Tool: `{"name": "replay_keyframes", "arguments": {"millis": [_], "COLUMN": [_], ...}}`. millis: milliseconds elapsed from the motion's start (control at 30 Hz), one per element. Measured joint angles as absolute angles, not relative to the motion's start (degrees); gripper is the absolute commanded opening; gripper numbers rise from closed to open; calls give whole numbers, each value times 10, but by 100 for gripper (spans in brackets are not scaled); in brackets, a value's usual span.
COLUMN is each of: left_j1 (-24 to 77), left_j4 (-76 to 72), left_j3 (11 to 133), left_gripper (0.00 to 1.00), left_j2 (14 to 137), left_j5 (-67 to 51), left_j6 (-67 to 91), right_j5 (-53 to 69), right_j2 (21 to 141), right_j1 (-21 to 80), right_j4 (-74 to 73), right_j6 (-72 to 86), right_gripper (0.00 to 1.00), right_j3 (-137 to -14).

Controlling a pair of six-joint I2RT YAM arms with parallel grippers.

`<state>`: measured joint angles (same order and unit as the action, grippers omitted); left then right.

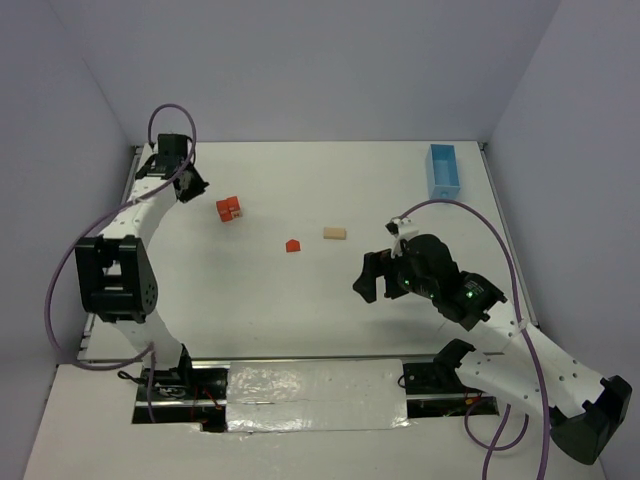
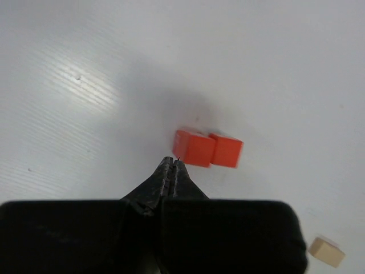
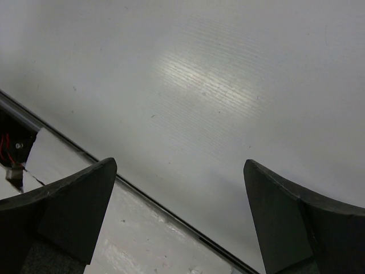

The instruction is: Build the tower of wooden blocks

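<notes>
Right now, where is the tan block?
In the top view, the tan block lies mid-table, just right of the lone red block, apart from it.

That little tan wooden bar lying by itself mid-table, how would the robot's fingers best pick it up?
Grip the tan bar at mid-length, across its narrow width, coming straight down. It lies flat, with no other block touching it, so both long sides are free; a centred hold should keep it level.

The top camera looks down from behind over the whole table (image 1: 300,320). The 2 wrist cameras face it closely; the left shares the red blocks (image 1: 230,209) (image 2: 206,149).
</notes>
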<state>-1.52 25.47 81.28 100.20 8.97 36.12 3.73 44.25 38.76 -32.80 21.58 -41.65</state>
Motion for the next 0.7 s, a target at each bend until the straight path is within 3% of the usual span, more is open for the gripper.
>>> {"name": "replay_keyframes", "arguments": {"millis": [200, 233, 300, 333, 433, 467, 700], "left_j1": [108, 133, 187, 213, 286, 308, 397], "left_j4": [248, 247, 243, 244, 262, 272, 307], "left_j3": [809, 809, 806, 807, 835, 857, 999], "left_gripper": [27, 40, 56, 70, 95, 99, 100], "left_j2": [921, 919, 921, 925, 962, 983, 1160], "left_j5": [106, 98, 84, 84, 92, 101, 170], "left_j6": [319, 312, 296, 293, 291, 298, 396], "right_j5": [-2, -11, -33, -47, -86, -98, -145], "right_j2": [431, 427, 416, 411, 396, 387, 296], "right_j1": [389, 389, 389, 389, 389, 389, 388], "right_j4": [-329, -331, -332, -334, -340, -343, -361], "right_j6": [224, 227, 235, 241, 260, 268, 304], "right_gripper": [100, 100, 100, 100, 100, 100, 100], "right_j3": [-417, -417, -417, -417, -417, -417, -417]}}
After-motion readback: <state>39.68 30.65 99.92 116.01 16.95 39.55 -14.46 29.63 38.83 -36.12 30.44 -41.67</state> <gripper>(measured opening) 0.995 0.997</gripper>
